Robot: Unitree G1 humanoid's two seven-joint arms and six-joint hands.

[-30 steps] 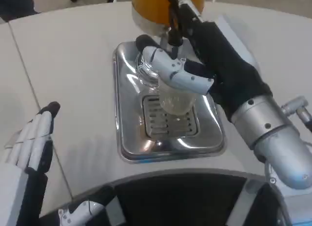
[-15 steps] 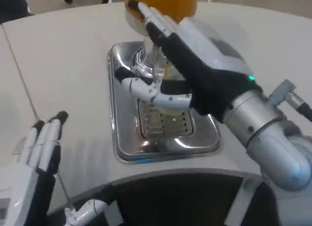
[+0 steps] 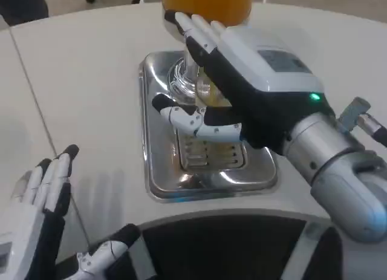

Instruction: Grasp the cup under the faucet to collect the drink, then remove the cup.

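Note:
A clear cup [image 3: 206, 90] stands on the silver drip tray [image 3: 158, 171] under the faucet of the orange drink dispenser [image 3: 205, 2]; something yellowish shows in it. My right hand [image 3: 254, 80] lies over the cup with its white back up. Its thumb curls round the near side and its fingers [image 3: 190, 27] reach past the far side, but it doesn't hold the cup. Most of the cup and the faucet are hidden under this hand. My left hand [image 3: 41, 198] is open at the lower left, fingers straight, far from the tray.
The tray's slotted grate [image 3: 208, 153] lies under the cup. The dispenser's chrome base [image 3: 181, 77] rises at the tray's back. White table [image 3: 91, 80] spreads to the left of the tray, and a dark edge [image 3: 230, 244] runs along the near side.
My right hand has turned its back upward. The left hand has barely shifted.

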